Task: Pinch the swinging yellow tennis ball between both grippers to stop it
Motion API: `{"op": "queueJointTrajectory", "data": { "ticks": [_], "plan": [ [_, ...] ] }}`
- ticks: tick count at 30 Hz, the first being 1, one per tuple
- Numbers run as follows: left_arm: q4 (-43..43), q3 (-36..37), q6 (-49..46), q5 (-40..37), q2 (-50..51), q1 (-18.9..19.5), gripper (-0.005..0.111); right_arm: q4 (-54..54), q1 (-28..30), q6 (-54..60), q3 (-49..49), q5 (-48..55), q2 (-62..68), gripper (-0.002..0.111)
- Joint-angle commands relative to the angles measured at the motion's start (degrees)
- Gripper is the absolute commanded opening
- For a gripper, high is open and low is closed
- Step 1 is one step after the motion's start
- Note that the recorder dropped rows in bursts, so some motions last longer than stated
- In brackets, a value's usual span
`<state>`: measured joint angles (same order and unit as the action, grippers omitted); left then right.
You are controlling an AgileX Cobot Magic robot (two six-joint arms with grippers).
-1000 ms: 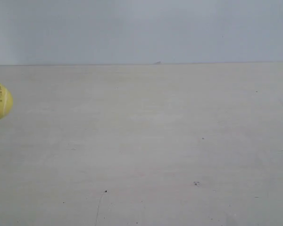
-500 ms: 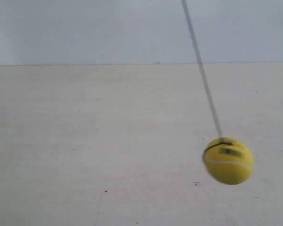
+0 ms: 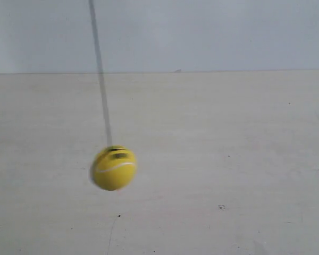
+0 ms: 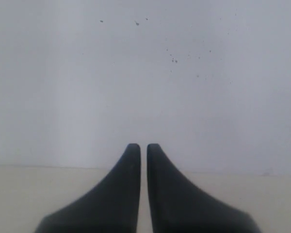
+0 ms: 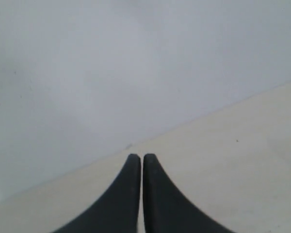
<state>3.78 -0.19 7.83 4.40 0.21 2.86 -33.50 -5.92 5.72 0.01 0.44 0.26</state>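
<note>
The yellow tennis ball (image 3: 113,168) hangs blurred from a dark string (image 3: 100,79) left of centre in the exterior view, above the pale tabletop (image 3: 228,175). Neither arm shows in that view. In the left wrist view my left gripper (image 4: 140,146) is shut, its black wedge fingers nearly touching, with only a grey wall ahead and no ball. In the right wrist view my right gripper (image 5: 137,157) is likewise shut and empty, over the table near the wall line. The ball appears in neither wrist view.
A grey wall (image 3: 202,32) rises behind the table's far edge. Small dark specks (image 3: 221,206) mark the tabletop. The left wrist view shows tiny spots on the wall (image 4: 174,60).
The ball swung from the exterior view's far left edge across to the lower right, and has now come back to left of centre. No gripper has entered the exterior view.
</note>
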Motion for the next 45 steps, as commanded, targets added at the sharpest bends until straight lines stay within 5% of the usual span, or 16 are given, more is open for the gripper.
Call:
{"op": "queueJointTrajectory", "data": {
  "ticks": [1, 6, 10, 15, 23, 30, 33, 45],
  "plan": [
    [-0.4, 0.2, 6.3, 1.9, -0.2, -0.1, 0.005, -2.0, 0.1, -2.9, 0.0, -6.2, -0.3, 0.0],
    [-0.4, 0.2, 10.3, 2.0, -0.2, -0.1, 0.005, -2.1, 0.1, -7.4, 0.0, -6.8, -0.3, 0.0],
    [0.4, 0.2, 10.8, 2.1, -0.2, -0.1, 0.005, 0.3, 0.1, 0.2, 0.0, -7.8, -0.3, 0.0],
    [8.2, 0.2, 11.9, 13.7, 0.1, -0.1, 0.005, 4.7, 0.1, 0.8, 0.0, -12.4, -0.3, 0.0],
    [16.9, -10.1, 20.6, 18.9, 18.3, -0.1, 0.005, 10.3, 0.1, -6.8, -7.5, -11.4, 3.5, 0.0],
    [35.7, -17.3, 33.5, 21.7, 31.3, -0.1, 0.005, 23.4, 0.1, -16.0, -16.5, -9.2, 17.8, 0.0],
    [50.0, -19.9, 42.6, 24.4, 40.1, -0.1, 0.005, 32.2, 0.1, -19.0, -20.8, -9.9, 31.8, 0.0],
    [73.4, -21.5, 46.2, 39.6, 57.9, -0.1, 0.005, 67.3, -9.5, -20.2, -21.4, -24.1, 56.5, 0.0]
  ]
}}
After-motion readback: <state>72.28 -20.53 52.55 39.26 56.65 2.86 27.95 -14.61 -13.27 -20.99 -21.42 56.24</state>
